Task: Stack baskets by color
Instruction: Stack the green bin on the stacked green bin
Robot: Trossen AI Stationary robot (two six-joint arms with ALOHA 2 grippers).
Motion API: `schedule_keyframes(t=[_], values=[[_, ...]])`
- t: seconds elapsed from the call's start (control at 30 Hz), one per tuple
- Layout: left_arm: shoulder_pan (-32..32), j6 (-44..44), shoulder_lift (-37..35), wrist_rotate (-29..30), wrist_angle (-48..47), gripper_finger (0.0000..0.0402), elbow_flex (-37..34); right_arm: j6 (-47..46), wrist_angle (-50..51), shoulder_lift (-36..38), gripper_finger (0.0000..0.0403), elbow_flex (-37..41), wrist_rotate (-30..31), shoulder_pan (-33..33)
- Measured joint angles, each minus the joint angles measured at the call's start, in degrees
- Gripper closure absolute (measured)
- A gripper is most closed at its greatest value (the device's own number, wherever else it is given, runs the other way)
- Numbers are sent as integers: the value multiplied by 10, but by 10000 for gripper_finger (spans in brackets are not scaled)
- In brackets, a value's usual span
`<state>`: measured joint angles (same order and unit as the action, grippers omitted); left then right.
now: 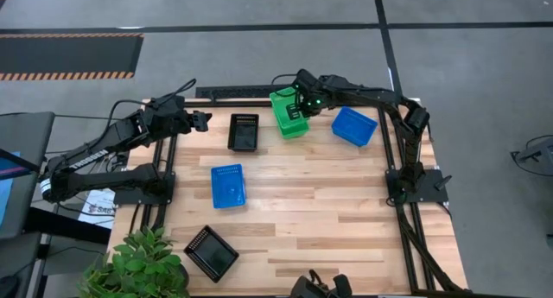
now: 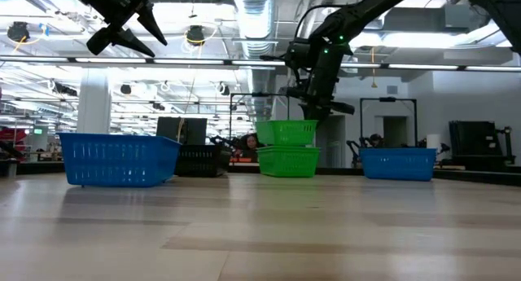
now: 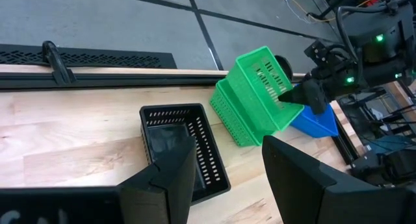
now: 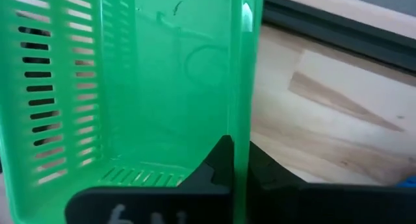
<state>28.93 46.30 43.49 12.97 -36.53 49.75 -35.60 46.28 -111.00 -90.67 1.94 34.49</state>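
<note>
Two green baskets sit at the table's far side: a lower one point(image 3: 234, 117) rests on its base, and an upper one point(image 3: 263, 87) hangs tilted over it, with my right gripper point(image 4: 237, 152) shut on it. A black basket point(image 1: 244, 131) stands left of them, and a blue basket point(image 1: 354, 126) stands to their right. Another blue basket point(image 1: 228, 186) lies mid-table, and a second black one point(image 1: 212, 252) is near the front edge. My left gripper point(image 1: 200, 119) hovers open above the far left, holding nothing. My right gripper pinches one side wall point(image 4: 242, 120) of the upper green basket at its rim, one finger inside point(image 4: 218, 162) and one outside. The fingers come steeply from above. The basket is tilted over the lower green one point(image 2: 288, 160); whether the two touch I cannot tell.
A black power strip point(image 1: 233, 92) runs along the table's far edge behind the baskets. A potted plant point(image 1: 143, 263) stands at the near left corner. Bare wood point(image 1: 346, 212) spreads over the middle and right of the table.
</note>
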Motion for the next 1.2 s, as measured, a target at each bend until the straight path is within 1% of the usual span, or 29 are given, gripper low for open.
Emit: schedule_keyframes(t=[0.3, 0.47, 0.83, 1.0, 1.1, 1.2], values=[[0, 0, 0, 0, 0, 237, 0, -5, 13, 0, 383, 0, 4, -2], [0, 0, 0, 0, 0, 237, 0, -5, 13, 0, 381, 0, 15, -4], [0, 0, 0, 0, 0, 237, 0, -5, 13, 0, 340, 0, 14, -5], [0, -2, 0, 0, 0, 237, 0, -5, 12, 0, 329, 0, 14, -15], [0, -14, 0, 1, 0, 237, 0, -2, 10, 0, 328, 0, 13, -24], [0, -15, 0, -1, 0, 237, 0, -4, 7, 0, 337, 0, 13, -29]])
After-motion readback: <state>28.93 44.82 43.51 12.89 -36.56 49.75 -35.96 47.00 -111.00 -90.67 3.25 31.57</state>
